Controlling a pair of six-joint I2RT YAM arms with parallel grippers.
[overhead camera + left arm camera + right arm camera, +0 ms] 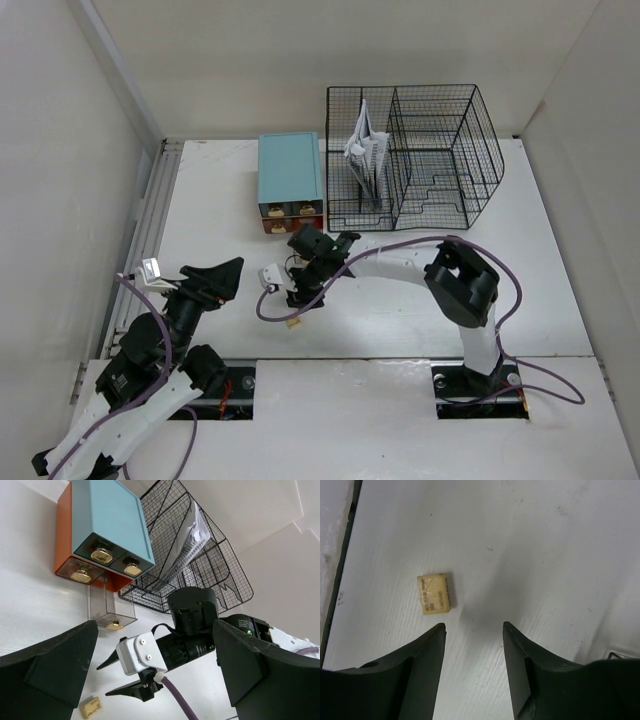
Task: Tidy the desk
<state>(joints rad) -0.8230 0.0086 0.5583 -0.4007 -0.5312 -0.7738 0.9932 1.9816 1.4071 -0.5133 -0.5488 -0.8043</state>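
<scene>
Desk [545,540] lay white beneath my right gripper [474,625], its jaws half apart and empty, with a tan block [435,594] just beyond them. My left wrist view, not the right, showed a clear drawer [110,611] pulled out, framed by my wide-open left gripper [155,625].

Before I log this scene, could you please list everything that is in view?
desk: one, white, under everything.
drawer box: one, teal over orange, far middle of the desk.
open drawer: one, clear with a gold knob, pulled out of the drawer box's lower tier.
rack: one, black wire, right of the drawer box.
papers: one bundle, white, standing in the rack's left compartment.
block: one, tan, small, on the bare desk, near middle.
left gripper: one, black, open and empty, near left.
right gripper: one, black, open and empty, over the desk beside the block.
</scene>
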